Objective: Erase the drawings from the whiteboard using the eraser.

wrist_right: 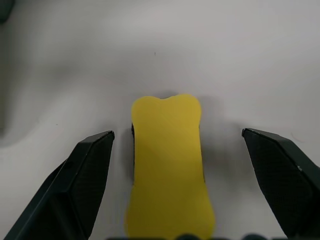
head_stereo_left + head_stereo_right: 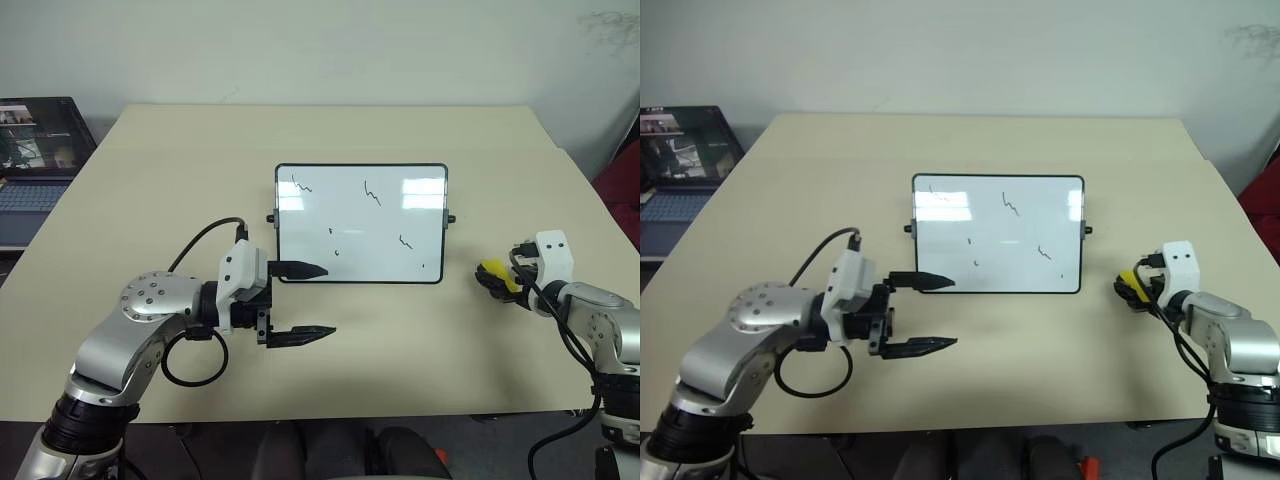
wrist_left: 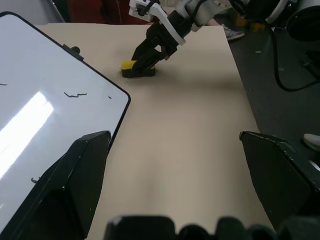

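From the head camera, the whiteboard (image 2: pixel 361 223) is standing near the middle of the beige table (image 2: pixel 330 130), its thin black frame and small side knobs showing. The drawings (image 2: pixel 372 195), a few thin dark squiggles and dots, are sitting scattered across its white face. The left pincer (image 2: pixel 311 300) is hanging just in front of the board's near left corner, pointing to the robot's right, with its two black fingers standing apart and nothing between them; the upper finger is overlapping the board's near edge in this view, and I cannot tell whether it is touching. Off to the right of the board, well apart from it, the eraser (image 2: pixel 494 273) is lying on the table, with the right pincer (image 2: pixel 492 279) reaching down over it. A laptop (image 2: pixel 35 150) with a lit screen is sitting beyond the table's far left corner.

From the left wrist camera, the left pincer's fingers are showing spread wide over bare table, one finger beside the whiteboard's corner. Farther across, the right pincer is straddling the yellow eraser with its dark underside.

From the right wrist camera, the eraser is lying lengthwise between the right pincer's fingers (image 1: pixel 85 175), which are standing wide open with clear gaps on both sides, not gripping it.
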